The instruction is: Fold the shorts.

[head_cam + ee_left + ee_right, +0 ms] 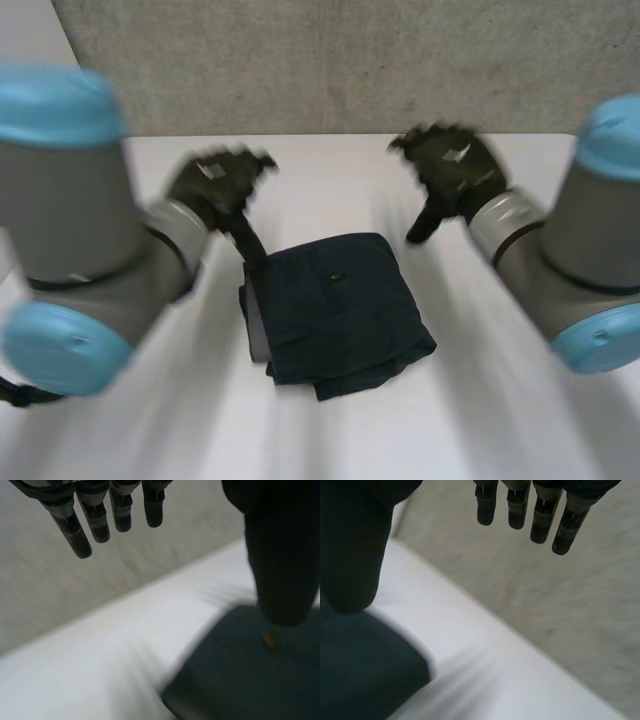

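two hands above table [520, 420], both spread: left hand [212, 180] | right hand [455, 165] | shorts [340, 300] folded (lower layers hidden)

The shorts [335, 305] are dark navy, the table [500, 400] white, the wall [350, 60] grey.

A white counter [500, 420] spreads across the lower part of the head view, smooth and matte. Along its far edge rises a grey wall [350, 60] with a rough, speckled surface like concrete. At the wall's left end a paler, plain strip [25, 30] stands beside it; what it is cannot be told. In the 2 wrist views the same grey wall stands behind the counter's white edge, meeting it in a straight line. The light is soft and even across counter and wall.
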{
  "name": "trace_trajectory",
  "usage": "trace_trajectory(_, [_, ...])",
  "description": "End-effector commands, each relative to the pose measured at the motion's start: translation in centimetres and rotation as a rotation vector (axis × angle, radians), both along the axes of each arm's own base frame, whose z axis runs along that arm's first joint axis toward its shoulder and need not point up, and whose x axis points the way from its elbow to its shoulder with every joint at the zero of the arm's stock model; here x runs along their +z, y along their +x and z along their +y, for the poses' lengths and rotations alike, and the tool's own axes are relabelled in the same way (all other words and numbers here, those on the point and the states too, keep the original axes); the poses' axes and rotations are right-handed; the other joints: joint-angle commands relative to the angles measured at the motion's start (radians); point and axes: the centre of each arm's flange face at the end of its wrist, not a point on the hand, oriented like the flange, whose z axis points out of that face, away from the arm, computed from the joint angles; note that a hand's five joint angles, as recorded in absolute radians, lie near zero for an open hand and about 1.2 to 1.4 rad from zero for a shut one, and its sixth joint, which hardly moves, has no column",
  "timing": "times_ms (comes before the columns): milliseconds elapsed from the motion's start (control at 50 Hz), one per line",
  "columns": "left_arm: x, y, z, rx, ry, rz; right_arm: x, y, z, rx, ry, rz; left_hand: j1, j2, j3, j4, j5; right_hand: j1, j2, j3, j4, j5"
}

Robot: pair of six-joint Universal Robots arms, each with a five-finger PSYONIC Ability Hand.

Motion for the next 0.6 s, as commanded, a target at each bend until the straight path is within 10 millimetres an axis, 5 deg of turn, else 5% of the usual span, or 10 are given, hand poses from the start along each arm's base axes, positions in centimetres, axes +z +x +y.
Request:
trace_trajectory(20, [8.2,4.7,0.0,0.065,-0.150,0.105,6.5,-5.2,-0.1,-0.248,-0.086,-0.066,-0.012,-0.015,-0.016,-0.030,-0.045,0.015,-0.030,-0.025,-0.060,-0.053])
trace_trajectory(200, [8.9,6.8,0.1,0.076,-0.057,0.071,8.6,-7.5,0.5,-0.310,-0.050,-0.054,-0.013,-0.016,-0.017,-0.031,-0.046,0.015,-0.030,-0.025,-0.060,-0.053])
trace_trajectory(600, [9.0,6.7,0.9,0.064,-0.058,0.077,8.8,-7.7,1.1,-0.305,-0.055,-0.058,-0.013,-0.016,-0.017,-0.031,-0.046,0.015,-0.030,-0.025,-0.060,-0.053])
